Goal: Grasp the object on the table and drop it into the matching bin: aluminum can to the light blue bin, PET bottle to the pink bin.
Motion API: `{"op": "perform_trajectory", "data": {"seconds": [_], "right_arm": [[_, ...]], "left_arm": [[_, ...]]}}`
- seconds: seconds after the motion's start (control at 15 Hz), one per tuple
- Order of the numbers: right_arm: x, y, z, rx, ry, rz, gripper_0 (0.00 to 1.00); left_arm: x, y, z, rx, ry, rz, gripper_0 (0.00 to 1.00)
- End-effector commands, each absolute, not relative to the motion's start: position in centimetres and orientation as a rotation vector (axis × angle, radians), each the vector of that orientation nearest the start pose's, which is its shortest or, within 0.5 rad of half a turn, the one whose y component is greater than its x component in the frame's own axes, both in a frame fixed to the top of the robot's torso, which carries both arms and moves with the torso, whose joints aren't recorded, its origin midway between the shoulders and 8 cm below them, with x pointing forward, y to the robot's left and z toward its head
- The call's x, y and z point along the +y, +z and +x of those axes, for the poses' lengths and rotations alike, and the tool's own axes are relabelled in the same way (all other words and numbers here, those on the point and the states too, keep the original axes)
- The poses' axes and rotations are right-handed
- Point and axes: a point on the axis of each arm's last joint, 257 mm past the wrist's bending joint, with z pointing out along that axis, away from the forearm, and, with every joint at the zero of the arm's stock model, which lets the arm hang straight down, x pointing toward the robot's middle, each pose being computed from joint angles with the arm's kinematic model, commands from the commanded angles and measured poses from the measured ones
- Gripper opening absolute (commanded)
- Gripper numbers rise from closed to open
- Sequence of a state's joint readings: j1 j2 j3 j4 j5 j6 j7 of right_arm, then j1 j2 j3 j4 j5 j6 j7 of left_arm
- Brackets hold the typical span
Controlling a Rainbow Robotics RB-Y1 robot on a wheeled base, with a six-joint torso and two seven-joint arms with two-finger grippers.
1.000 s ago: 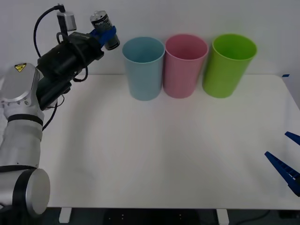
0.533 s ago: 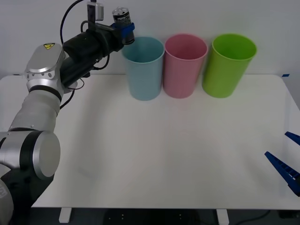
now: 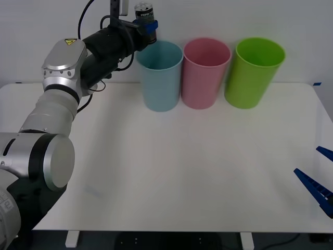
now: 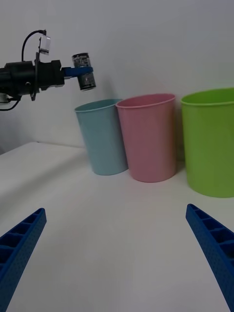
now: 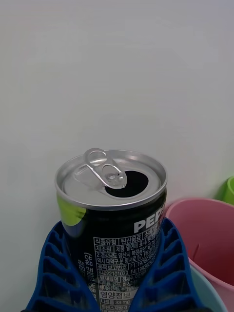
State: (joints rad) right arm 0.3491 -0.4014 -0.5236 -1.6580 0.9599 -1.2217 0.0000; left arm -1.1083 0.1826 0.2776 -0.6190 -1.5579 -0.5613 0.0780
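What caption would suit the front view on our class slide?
Left gripper holds an opened aluminum can above the light blue bin, beside pink and lime green bins.

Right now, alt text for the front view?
The left tool holds the aluminum can upright above the light blue bin, beside the pink bin and a green bin on the white table. The right tool waits open.

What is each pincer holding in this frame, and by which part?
The left pincer grips the aluminum can around its side wall, upright, above the light blue bin. The right pincer is open, holding nothing.
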Motion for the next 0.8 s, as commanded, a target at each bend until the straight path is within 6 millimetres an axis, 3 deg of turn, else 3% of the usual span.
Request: {"op": "perform_trajectory", "data": {"seconds": [0.07,0.67,0.73,0.8], "right_arm": [[-33.0,-16.9,34.2,1.441,0.567,-0.465,1.0],[-33.0,-16.9,34.2,1.441,0.567,-0.465,1.0],[-33.0,-16.9,34.2,1.441,0.567,-0.465,1.0],[-33.0,-16.9,34.2,1.441,0.567,-0.465,1.0]], "left_arm": [[6.0,0.7,72.9,1.423,-0.466,0.447,0.0],[4.2,0.3,72.5,1.427,-0.467,0.477,0.01],[4.1,0.3,72.5,1.426,-0.47,0.478,0.04],[4.1,0.3,72.5,1.425,-0.469,0.479,0.15]]}}
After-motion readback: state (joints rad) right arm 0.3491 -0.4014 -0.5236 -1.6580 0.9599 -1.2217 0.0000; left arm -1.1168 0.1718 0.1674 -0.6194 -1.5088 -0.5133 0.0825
